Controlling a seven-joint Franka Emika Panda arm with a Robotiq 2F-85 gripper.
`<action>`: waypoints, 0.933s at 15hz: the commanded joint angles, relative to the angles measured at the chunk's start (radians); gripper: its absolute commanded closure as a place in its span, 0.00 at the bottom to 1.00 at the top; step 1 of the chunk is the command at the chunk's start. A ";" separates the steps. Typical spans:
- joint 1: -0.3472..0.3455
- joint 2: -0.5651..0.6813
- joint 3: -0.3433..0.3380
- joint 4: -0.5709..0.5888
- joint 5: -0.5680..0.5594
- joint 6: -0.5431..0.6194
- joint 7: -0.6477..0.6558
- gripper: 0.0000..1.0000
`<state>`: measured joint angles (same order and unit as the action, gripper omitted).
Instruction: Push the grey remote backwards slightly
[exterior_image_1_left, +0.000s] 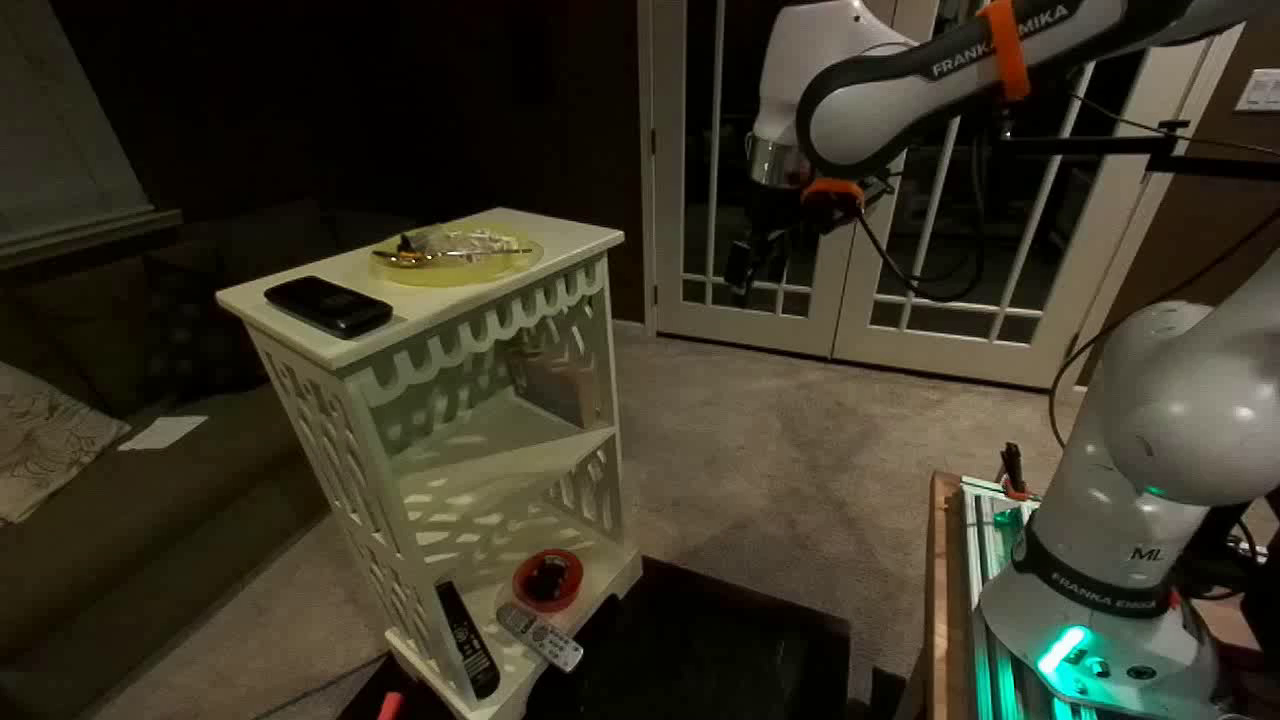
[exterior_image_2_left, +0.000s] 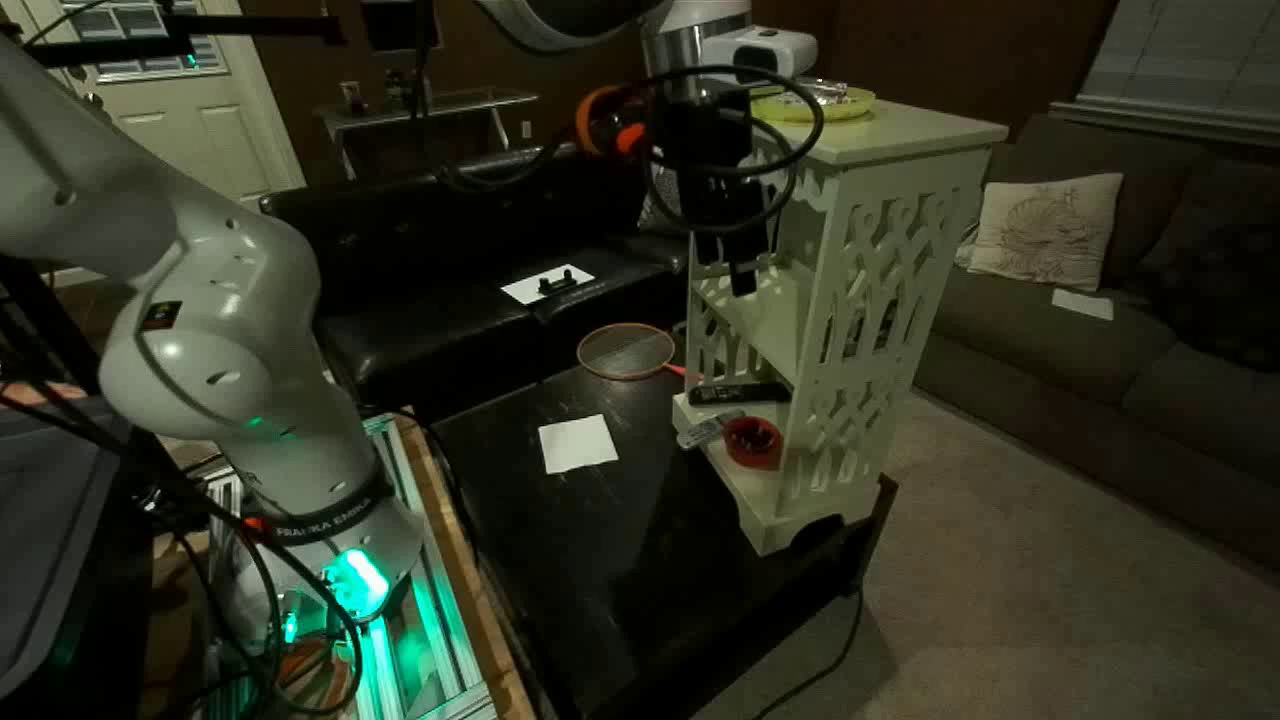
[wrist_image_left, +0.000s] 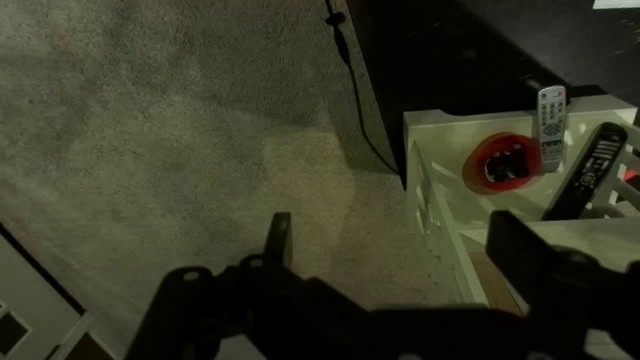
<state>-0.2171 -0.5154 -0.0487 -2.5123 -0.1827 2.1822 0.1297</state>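
Note:
The grey remote lies on the bottom shelf of a white shelf unit, beside a red round container, with one end sticking out past the shelf's front edge. It also shows in an exterior view and in the wrist view. My gripper is open and empty, its fingers wide apart. It hangs in the air well above the bottom shelf and apart from the remote, as an exterior view shows the gripper to the side of the unit. In an exterior view the gripper overlaps the unit's front.
A black remote and the red container share the bottom shelf. A middle shelf lies above them. A black phone-like object and a yellow dish sit on top. The unit stands on a dark table.

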 joint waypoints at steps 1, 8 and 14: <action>0.009 0.000 -0.008 0.002 -0.005 -0.004 0.003 0.00; 0.009 0.000 -0.008 0.002 -0.005 -0.004 0.003 0.00; 0.075 0.136 0.091 -0.023 0.002 0.091 0.106 0.00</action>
<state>-0.1929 -0.4670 -0.0111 -2.5162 -0.1825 2.2057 0.1638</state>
